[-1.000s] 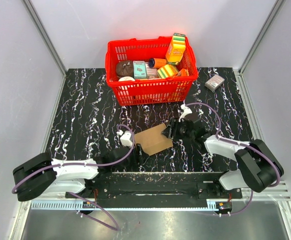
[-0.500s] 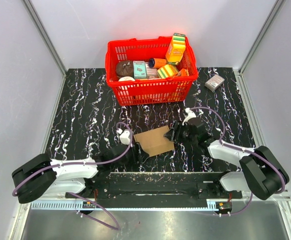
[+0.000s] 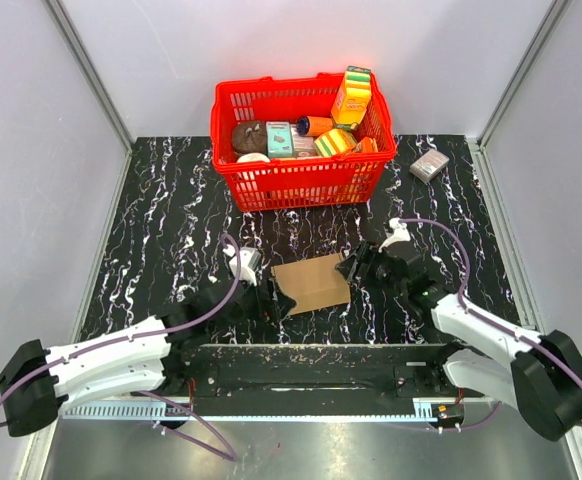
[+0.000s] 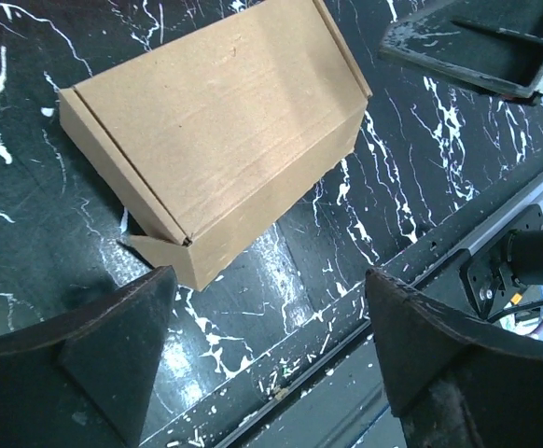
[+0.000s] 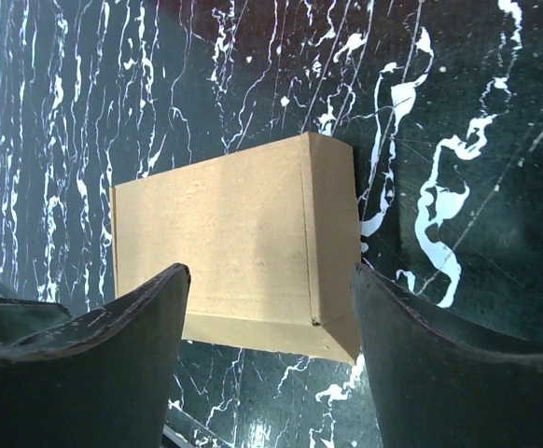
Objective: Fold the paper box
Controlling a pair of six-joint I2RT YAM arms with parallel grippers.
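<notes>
Top external view: paper box (image 3: 311, 283) lies as a closed carton on the tabletop (image 3: 171, 230), near its front edge. Left gripper (image 3: 271, 297) and right gripper (image 3: 354, 268) flank its ends, both released, fingers spread, grasping nothing.

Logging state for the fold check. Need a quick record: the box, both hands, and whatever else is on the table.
paper box: closed brown carton, lying flat on the table; small tab pokes out at one corner
left hand: open, at the box's left end, holding nothing
right hand: open, at the box's right end, holding nothing
contact with box: cannot tell
red basket: far side, holds packages
small grey-pink box: right of the basket, apart from it
</notes>
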